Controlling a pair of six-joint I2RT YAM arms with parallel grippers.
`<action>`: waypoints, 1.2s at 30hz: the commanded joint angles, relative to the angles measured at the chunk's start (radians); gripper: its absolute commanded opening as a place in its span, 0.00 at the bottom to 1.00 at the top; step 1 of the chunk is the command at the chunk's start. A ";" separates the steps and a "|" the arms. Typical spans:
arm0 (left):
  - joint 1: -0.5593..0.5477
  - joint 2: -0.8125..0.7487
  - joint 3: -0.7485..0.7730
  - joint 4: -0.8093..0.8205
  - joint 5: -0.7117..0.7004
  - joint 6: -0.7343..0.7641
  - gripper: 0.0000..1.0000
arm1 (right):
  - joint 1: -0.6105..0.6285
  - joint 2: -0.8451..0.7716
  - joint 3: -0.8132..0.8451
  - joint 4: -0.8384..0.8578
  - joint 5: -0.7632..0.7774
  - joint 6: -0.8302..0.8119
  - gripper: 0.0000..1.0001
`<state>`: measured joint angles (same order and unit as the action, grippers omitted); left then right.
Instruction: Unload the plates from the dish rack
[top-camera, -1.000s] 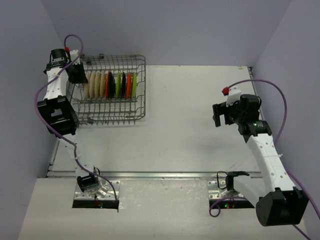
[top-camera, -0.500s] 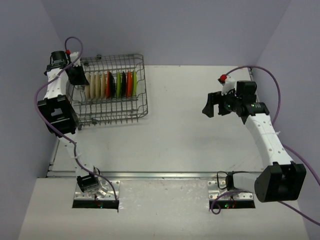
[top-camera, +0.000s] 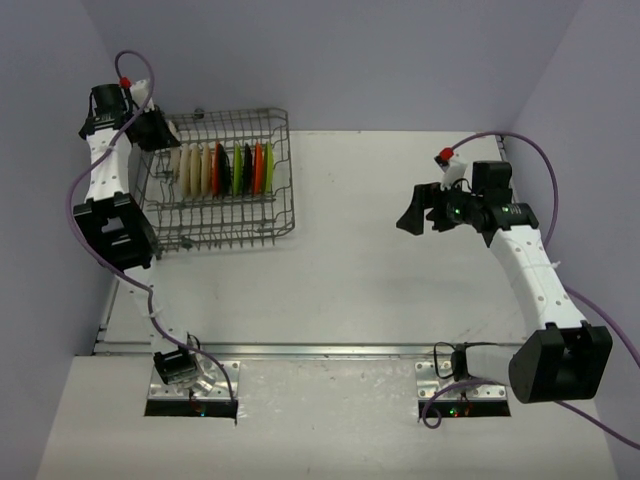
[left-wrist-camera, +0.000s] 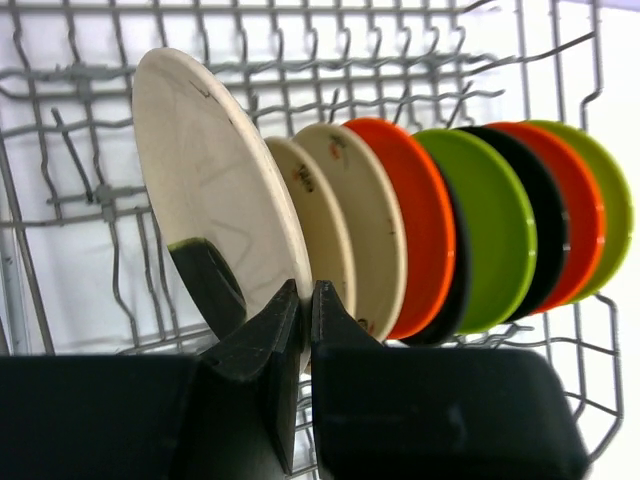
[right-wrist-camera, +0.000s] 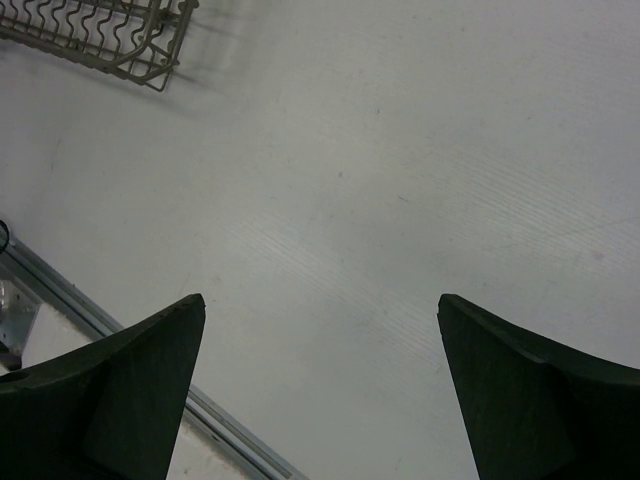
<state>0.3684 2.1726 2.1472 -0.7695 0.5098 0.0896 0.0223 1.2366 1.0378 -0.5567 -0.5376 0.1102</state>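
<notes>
The grey wire dish rack (top-camera: 284, 200) stands at the far left of the table. A row of plates (top-camera: 220, 168) stands on edge in it: cream, orange, lime green and black. My left gripper (top-camera: 155, 130) is over the rack's left end. In the left wrist view it (left-wrist-camera: 305, 300) is shut on the rim of the nearest cream plate (left-wrist-camera: 205, 180), with the other plates (left-wrist-camera: 480, 235) lined up behind it. My right gripper (top-camera: 410, 218) is open and empty above the table at the right. It also shows in the right wrist view (right-wrist-camera: 320, 315).
The rack's near corner (right-wrist-camera: 130, 45) shows at the top left of the right wrist view. A metal strip (top-camera: 330, 350) runs along the table's near edge. Purple walls close the left, back and right sides.
My left gripper has moved up and to the left at the rack's end, and the rack has shifted slightly. My right gripper has swung left toward the rack and tilted.
</notes>
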 joint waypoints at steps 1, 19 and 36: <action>0.011 -0.141 0.026 0.124 0.105 0.006 0.00 | 0.004 -0.008 0.060 0.017 -0.038 0.047 0.99; -0.990 -0.954 -1.279 0.640 -0.762 1.385 0.00 | 0.017 0.153 0.169 0.112 -0.195 0.350 0.80; -1.308 -0.986 -1.405 0.704 -0.773 1.519 0.00 | 0.243 0.296 0.220 0.090 -0.128 0.280 0.61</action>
<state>-0.9131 1.2022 0.7423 -0.1546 -0.2418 1.5871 0.2581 1.5078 1.2008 -0.4837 -0.6571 0.4102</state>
